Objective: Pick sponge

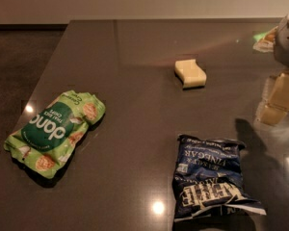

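Sponge (190,73): a small pale yellow block lying flat on the dark surface (135,42), at about 2 o'clock from the middle of the view, with nothing touching it.
Shape: thick, with wavy curved long sides and a flat top; the face towards 6 o'clock shows its full thickness.
Pincer (277,102): cream and blocky, at the 3 o'clock edge of the view, above the surface and well apart from the sponge. It stands fully open.
Bearing: from the pincer the sponge lies at roughly 10 o'clock.
Weight: likely very light, so it should lift with little force.
Stiffness: likely soft and springy. It will squash under a close rather than resist, so a firm squeeze is safe and nothing here looks fragile.
Slip: the glossy surface may let the block slide if it is nudged sideways before the close.
Where to hold: across the narrower width, on the two wavy sides near mid-length, coming down from above so the block sits deep in the grasp.
Green chip bag (55,131): at 8 o'clock, well apart from the sponge.
Blue chip bag (212,182): at 5 o'clock, nearer the pincer's side but well apart from the sponge.
Stage: approach not yet made; the sponge is untouched.
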### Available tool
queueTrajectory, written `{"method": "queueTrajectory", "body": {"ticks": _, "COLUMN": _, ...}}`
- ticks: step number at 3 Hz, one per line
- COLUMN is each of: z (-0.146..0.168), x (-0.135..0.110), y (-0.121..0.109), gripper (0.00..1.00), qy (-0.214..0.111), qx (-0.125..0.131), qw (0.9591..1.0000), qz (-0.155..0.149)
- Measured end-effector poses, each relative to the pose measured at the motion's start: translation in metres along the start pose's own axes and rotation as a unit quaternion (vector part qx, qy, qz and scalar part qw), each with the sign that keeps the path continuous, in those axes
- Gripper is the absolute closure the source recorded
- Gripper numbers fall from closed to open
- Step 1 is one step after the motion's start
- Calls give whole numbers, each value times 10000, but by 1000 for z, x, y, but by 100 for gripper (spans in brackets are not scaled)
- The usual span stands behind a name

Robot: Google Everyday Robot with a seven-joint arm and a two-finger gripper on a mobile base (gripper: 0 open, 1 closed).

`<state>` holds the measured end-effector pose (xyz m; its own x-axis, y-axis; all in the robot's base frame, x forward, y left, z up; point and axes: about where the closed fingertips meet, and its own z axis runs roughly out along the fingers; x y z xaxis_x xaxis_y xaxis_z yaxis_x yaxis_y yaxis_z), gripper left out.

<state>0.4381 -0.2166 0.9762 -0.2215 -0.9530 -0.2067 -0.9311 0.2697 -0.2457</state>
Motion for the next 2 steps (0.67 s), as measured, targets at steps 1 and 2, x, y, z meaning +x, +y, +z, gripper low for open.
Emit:
{"method": "queueTrajectory", "body": {"ticks": 1, "z": 0, "x": 0, "y": 0, "gripper": 0, "qy": 0, "qx": 0, "qw": 10000, "qz": 0}}
{"method": "queueTrajectory", "body": {"ticks": 2, "z": 2, "x": 0, "y": -5, "gripper": 0, "qy": 21, "qx": 8, "qw": 10000, "qz": 81}}
